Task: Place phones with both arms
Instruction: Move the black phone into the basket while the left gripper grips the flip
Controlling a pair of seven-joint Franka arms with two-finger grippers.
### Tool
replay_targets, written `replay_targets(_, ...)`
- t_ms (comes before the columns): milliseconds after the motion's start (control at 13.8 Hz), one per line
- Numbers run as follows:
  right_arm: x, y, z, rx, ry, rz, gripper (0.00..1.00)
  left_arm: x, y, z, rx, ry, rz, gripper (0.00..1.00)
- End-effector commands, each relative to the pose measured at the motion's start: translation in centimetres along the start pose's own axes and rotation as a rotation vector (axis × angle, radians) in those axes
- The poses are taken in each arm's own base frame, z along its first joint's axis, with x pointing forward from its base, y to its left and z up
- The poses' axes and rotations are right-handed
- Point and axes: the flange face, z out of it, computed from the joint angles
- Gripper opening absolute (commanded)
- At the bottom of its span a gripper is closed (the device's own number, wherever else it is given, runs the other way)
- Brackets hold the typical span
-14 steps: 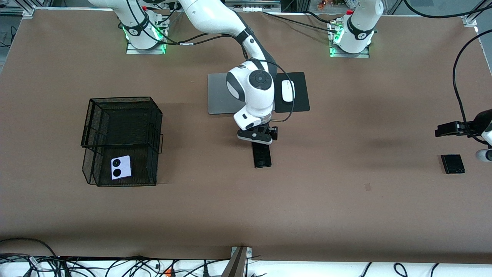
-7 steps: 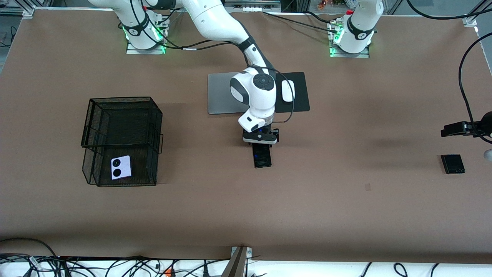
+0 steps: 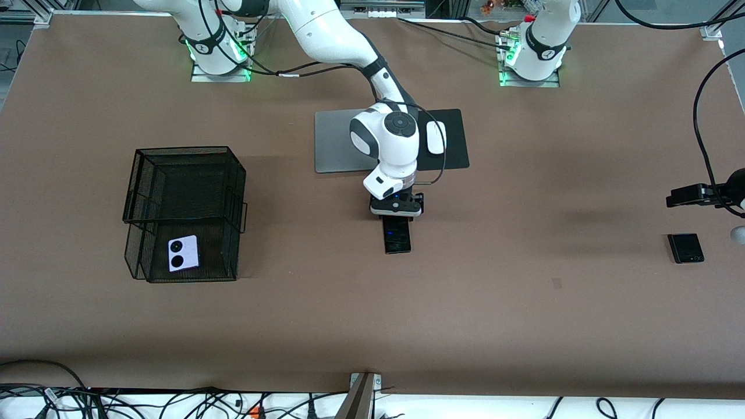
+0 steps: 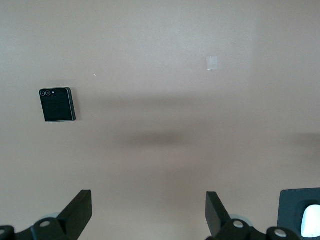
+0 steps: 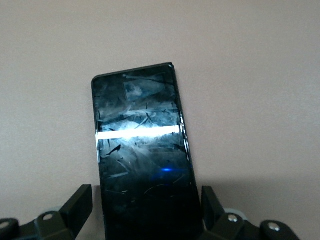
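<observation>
One phone of three is lying in the basket as the right arm is reaching for the second.

Nearest the front camera, the pale lilac-white phone (image 3: 183,254) is resting in the lower tier of the black mesh basket (image 3: 145,174) toward the right arm's end of the table (image 3: 372,326), so that part looks done. At the table's middle, the right gripper (image 3: 396,210) is straddling one end of the long black phone (image 3: 398,235), its fingers (image 5: 80,202) just beside the phone's long edges; whether they are pressing yet cannot be told. Near the edge at the left arm's end, the small black phone (image 3: 685,248) is lying untouched, with the left gripper (image 4: 149,212) waiting above the table, fingers spread wide and empty. Farthest, the white mouse (image 3: 435,137) and grey laptop (image 3: 332,142) are sitting idle. By appearances, two phones are remaining.
</observation>
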Motion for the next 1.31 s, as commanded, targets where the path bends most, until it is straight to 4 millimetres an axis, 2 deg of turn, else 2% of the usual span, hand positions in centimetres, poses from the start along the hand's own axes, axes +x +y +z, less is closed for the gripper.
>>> replay_targets(0, 0.2, -0.2, 0.0, 0.005, 0.011, -0.019, 0.6, -0.4, 0.1, -0.5, -0.001, 0.011, 0.02, 1.0)
replay_targets(73, 0.4, -0.3, -0.3, 0.009, 0.011, -0.015, 0.5, -0.4, 0.0, -0.4, -0.002, 0.006, 0.018, 1.0)
replay_targets(145, 0.6, -0.3, -0.7, 0.012, 0.012, -0.013, 0.46, -0.4, 0.1, -0.5, -0.001, 0.008, 0.02, 1.0)
replay_targets(435, 2.0, -0.4, -3.4, -0.001, -0.021, 0.011, 0.43, -0.4, 0.3, -0.5, -0.001, 0.008, 0.021, 1.0)
replay_targets(508, 2.8, -0.3, -5.1, -0.008, -0.04, 0.023, 0.43, -0.4, 0.3, -0.5, -0.001, 0.007, 0.021, 1.0)
replay_targets(726, 7.3, 1.6, -11.7, -0.002, -0.101, 0.066, 0.43, -0.4, 0.6, -0.6, -0.002, 0.006, 0.016, 1.0)
replay_targets(871, 10.5, 4.3, -15.0, -0.004, -0.144, 0.033, 0.43, -0.2, 0.6, -0.2, 0.008, -0.001, 0.013, 1.0)
replay_targets(1016, 14.0, 10.4, -17.1, -0.058, -0.196, 0.027, 0.43, 1.0, -1.3, 2.5, 0.085, -0.041, -0.015, 1.0)
replay_targets(1089, 14.8, 13.3, -17.4, -0.068, -0.222, 0.017, 0.43, 1.8, -2.7, 4.1, 0.104, -0.052, -0.026, 1.0)
replay_targets(1234, 16.2, 19.8, -18.5, -0.064, -0.265, 0.044, 0.43, 2.2, -8.9, 6.6, 0.136, -0.021, -0.07, 1.0)
